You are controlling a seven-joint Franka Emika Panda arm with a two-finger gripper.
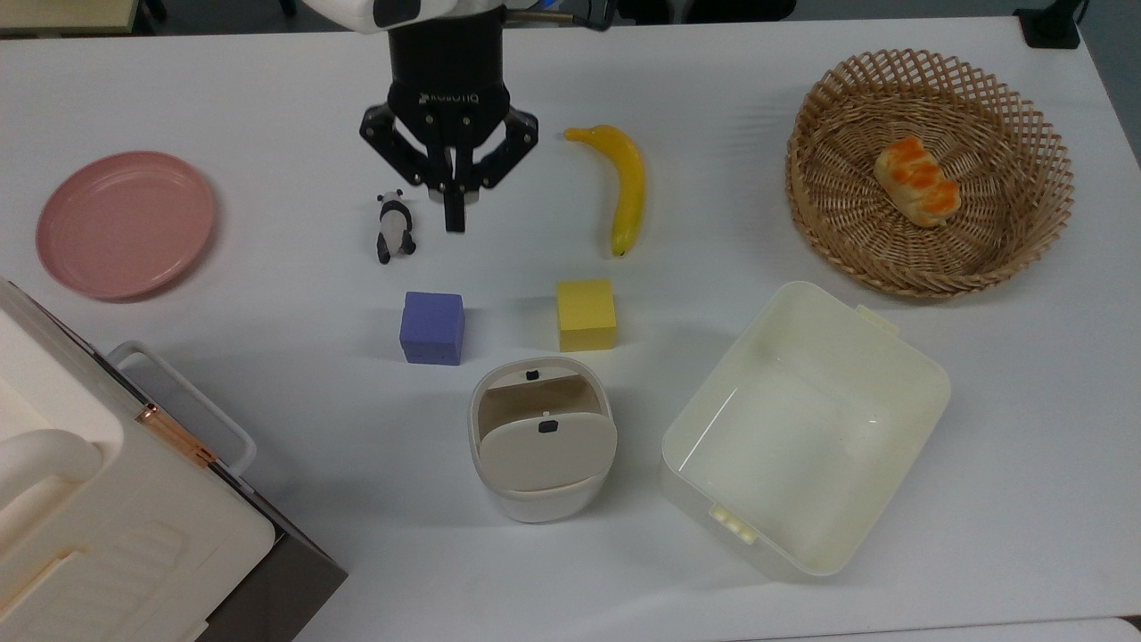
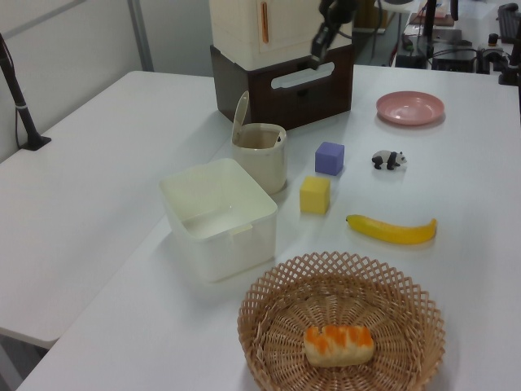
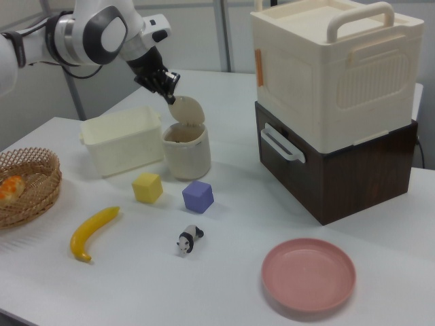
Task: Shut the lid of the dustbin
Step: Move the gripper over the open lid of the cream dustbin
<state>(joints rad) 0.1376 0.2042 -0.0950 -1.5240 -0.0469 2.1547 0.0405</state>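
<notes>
While the dustbin [image 1: 542,450] sits with its lid [image 1: 545,450] raised on its hinge, the gripper [image 1: 455,214] hangs well apart from it, up in the air and touching nothing. Seen from the top view, the fingers look pressed together into one dark tip with nothing between them, pointing toward the dustbin. That tip sits just beside the little panda figure [image 1: 393,226], on the far side of the two cubes from the dustbin. The purple cube [image 1: 432,327] and the yellow cube [image 1: 586,315] stand between gripper and dustbin, both near the dustbin's latch side. Over in the left view, the lid [image 2: 241,118] stands nearly upright behind the dustbin [image 2: 260,156], and the gripper [image 2: 316,57] is high above the table, in front of the stacked case. From the right view, the gripper [image 3: 170,94] appears just above the raised lid [image 3: 185,109], though the top view shows a clear gap. Next to the dustbin [image 3: 185,151] stands the pale tub [image 1: 802,428], with the banana [image 1: 626,187] farther off beyond the yellow cube.
</notes>
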